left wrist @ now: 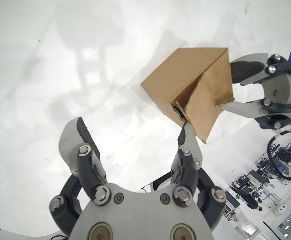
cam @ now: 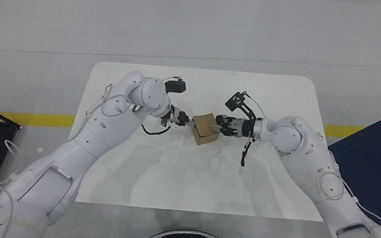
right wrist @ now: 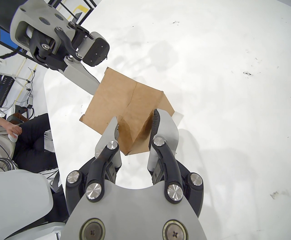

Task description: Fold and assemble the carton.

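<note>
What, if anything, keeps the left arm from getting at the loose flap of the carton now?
Probably nothing, so yes. The left gripper is open, one fingertip at the edge of the loose flap of the carton, with nothing between. The right gripper is part open around the far corner, clear of that side.

Bright, diffuse light washes the white table (cam: 205, 182); wrist views bow at edges.
</note>
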